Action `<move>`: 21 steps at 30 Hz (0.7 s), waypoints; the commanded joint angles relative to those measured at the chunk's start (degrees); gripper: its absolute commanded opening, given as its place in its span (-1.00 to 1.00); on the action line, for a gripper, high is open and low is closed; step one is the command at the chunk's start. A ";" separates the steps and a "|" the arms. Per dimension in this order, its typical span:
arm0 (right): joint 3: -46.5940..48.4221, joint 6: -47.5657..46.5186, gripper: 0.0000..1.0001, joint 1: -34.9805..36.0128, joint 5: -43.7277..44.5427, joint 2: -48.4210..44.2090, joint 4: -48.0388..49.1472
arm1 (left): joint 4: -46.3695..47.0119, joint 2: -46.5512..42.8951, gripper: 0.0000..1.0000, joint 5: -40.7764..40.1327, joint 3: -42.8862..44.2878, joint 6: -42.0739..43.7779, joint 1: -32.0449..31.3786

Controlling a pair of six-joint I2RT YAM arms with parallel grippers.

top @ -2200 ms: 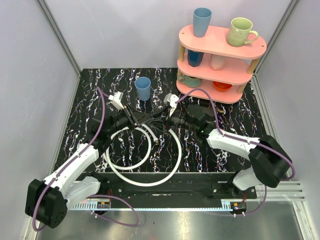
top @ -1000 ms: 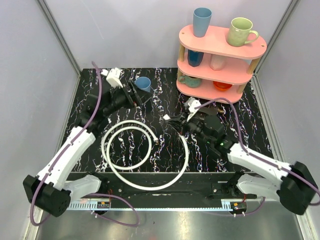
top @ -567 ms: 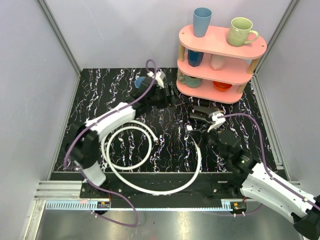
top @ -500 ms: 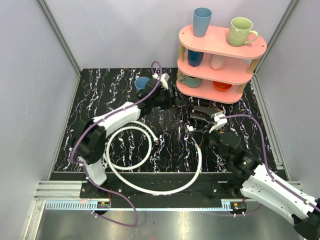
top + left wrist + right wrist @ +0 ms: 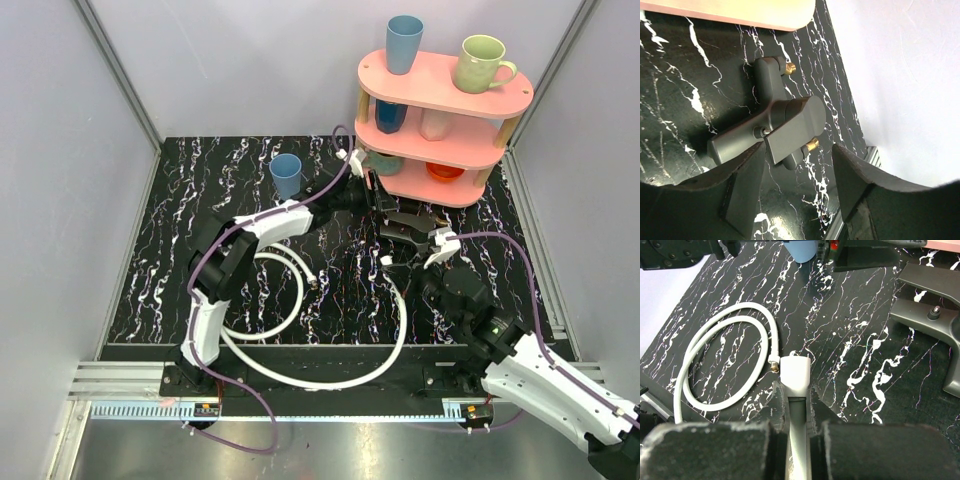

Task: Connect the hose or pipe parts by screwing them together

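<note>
One white hose lies coiled on the black marbled table: a small loop [image 5: 298, 290] [image 5: 715, 335] with a brass end [image 5: 773, 366], running on into a large loop [image 5: 400, 320]. My right gripper [image 5: 392, 264] [image 5: 796, 390] is shut on the hose's white end sleeve [image 5: 795, 371], which sits just right of that brass end. A dark grey tap-like fitting [image 5: 410, 222] [image 5: 785, 125] with brass threaded stubs [image 5: 811, 145] lies before the shelf. My left gripper [image 5: 383, 203] [image 5: 797, 185] hangs over it, open, its fingers [image 5: 742, 190] straddling the fitting's near end without touching.
A pink three-tier shelf [image 5: 440, 95] with mugs and cups stands at the back right, close behind the left gripper. A blue cup [image 5: 286, 177] stands on the table at the back. Grey walls enclose the table on three sides.
My left arm has swung from the back left across to the grey fitting by the shelf, and its jaws have narrowed. The right arm, still holding the hose end, pulled it slightly right.
</note>
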 commanded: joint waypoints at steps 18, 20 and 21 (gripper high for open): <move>1.16 0.97 -1.00 0.07 1.85 -2.02 -0.67 | 13.16 1.13 -1.00 8.70 -1.68 -8.44 -1.38; 1.25 0.97 -1.00 0.16 1.85 -1.85 -0.67 | 10.70 -0.45 -1.00 8.61 -2.20 -7.48 -0.60; 1.33 0.97 -1.00 0.16 1.85 -1.58 -0.67 | 10.26 -1.07 -1.00 8.61 -2.81 -7.13 -0.16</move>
